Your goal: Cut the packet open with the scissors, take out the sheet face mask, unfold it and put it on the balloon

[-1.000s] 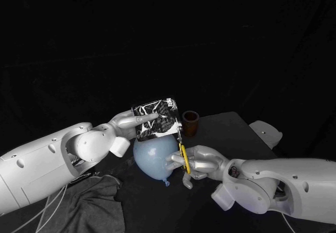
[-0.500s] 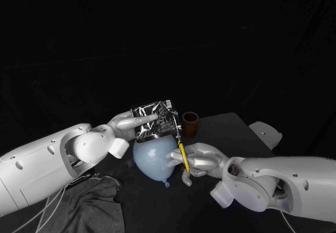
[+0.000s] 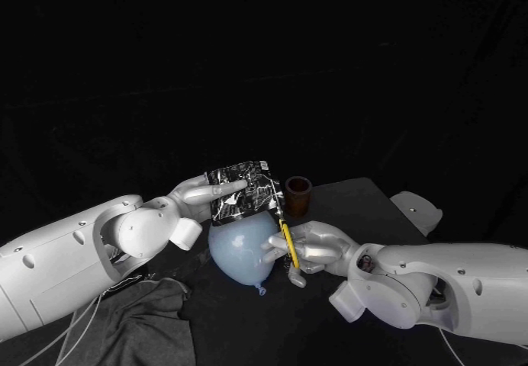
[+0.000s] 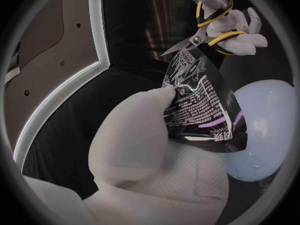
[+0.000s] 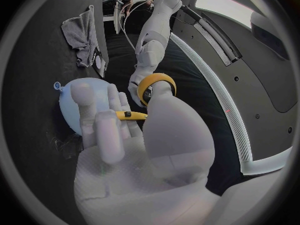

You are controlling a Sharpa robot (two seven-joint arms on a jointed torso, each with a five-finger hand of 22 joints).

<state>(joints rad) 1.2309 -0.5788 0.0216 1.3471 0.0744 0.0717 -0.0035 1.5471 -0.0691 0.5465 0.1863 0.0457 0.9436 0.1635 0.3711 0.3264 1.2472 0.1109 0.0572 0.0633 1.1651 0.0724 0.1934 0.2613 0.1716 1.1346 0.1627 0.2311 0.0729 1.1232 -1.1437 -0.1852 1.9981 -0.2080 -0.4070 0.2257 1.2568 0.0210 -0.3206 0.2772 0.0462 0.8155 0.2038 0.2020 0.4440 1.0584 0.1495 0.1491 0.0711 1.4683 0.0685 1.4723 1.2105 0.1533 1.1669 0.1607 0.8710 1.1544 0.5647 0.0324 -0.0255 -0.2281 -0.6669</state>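
My left hand [image 3: 206, 194] holds the black-and-silver packet [image 3: 246, 191] upright above the pale blue balloon [image 3: 238, 248], which lies on the table. My right hand [image 3: 311, 246] grips the yellow-handled scissors [image 3: 288, 241] just right of the packet, blades pointing up along its right edge. In the left wrist view the packet [image 4: 200, 100] is pinched by my left hand [image 4: 150, 140], and the scissors [image 4: 211, 22] in my right hand [image 4: 240, 35] have their blades at the packet's far corner, with the balloon [image 4: 265, 130] behind. The right wrist view shows the scissors' handle [image 5: 156, 82] in my right hand [image 5: 125, 135] over the balloon [image 5: 67, 105].
A brown cylinder [image 3: 299, 191] stands just right of the packet. A grey cloth [image 3: 143, 320] lies crumpled at the table's near left; the right wrist view also shows this cloth [image 5: 81, 32]. A white block [image 3: 419, 208] sits at the table's right edge.
My right hand has shifted slightly left and up with the scissors, closer to the packet's edge. The packet has dipped a little in my left hand.
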